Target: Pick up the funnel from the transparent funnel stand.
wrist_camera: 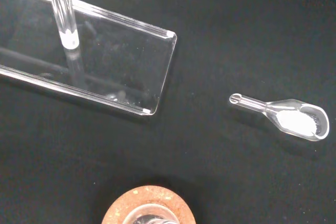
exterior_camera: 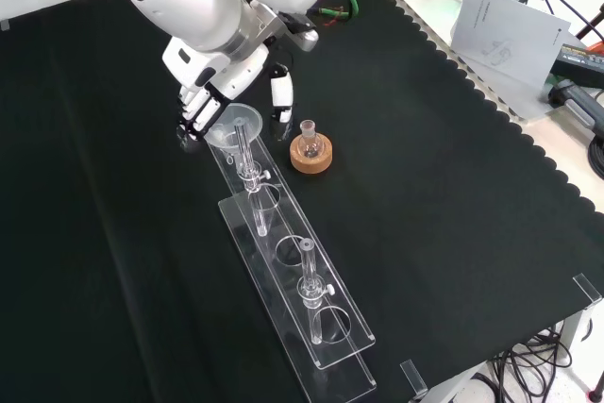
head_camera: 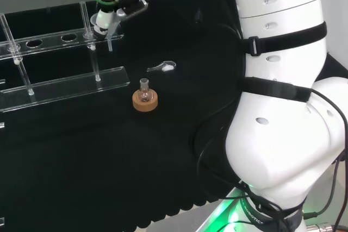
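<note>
Clear conical glass funnel (exterior_camera: 236, 125) sits in the end hole of the transparent plastic funnel stand (exterior_camera: 311, 327); the black and white hand (exterior_camera: 203, 106) is beside it, fingers (exterior_camera: 281, 92) curled around its bowl.
</note>
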### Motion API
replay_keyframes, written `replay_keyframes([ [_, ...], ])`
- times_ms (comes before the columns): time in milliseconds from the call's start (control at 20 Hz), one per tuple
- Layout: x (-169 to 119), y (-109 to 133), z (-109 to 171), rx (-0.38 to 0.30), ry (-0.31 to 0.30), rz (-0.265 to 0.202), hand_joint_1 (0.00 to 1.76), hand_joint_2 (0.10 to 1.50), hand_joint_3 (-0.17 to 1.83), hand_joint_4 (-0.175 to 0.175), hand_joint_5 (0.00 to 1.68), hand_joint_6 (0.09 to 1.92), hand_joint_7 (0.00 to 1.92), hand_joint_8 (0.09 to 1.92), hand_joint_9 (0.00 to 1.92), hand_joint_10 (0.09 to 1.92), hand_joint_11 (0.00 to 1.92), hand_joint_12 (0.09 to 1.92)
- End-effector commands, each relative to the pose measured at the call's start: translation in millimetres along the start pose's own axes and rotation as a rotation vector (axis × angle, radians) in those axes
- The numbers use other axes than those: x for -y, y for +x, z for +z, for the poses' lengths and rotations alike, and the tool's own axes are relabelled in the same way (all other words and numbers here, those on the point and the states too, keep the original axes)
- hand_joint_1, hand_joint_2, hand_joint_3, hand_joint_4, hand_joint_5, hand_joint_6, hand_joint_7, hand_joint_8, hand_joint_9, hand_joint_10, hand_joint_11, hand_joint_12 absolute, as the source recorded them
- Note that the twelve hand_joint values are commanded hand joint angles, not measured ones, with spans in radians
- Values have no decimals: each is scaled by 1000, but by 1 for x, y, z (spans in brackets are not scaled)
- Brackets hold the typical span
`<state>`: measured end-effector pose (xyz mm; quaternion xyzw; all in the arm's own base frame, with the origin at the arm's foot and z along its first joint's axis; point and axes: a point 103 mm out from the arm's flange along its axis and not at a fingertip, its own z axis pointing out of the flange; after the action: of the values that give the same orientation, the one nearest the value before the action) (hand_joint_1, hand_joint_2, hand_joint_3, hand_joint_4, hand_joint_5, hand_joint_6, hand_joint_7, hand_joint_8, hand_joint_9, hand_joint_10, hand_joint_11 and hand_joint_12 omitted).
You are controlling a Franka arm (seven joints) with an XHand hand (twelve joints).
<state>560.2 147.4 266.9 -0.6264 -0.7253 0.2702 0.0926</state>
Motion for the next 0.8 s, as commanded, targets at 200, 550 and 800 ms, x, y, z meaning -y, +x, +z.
replay_keyframes([
  [200,8,2,-5,83,-171,33,622,760,377,-51,368,87,504,732,858,578,519,1345],
  [550,30,0,-31,168,-303,67,715,808,454,-46,665,144,877,730,1164,496,653,1253],
  [800,51,-9,-47,192,-294,97,727,800,473,-44,673,209,889,740,1185,484,672,1237],
])
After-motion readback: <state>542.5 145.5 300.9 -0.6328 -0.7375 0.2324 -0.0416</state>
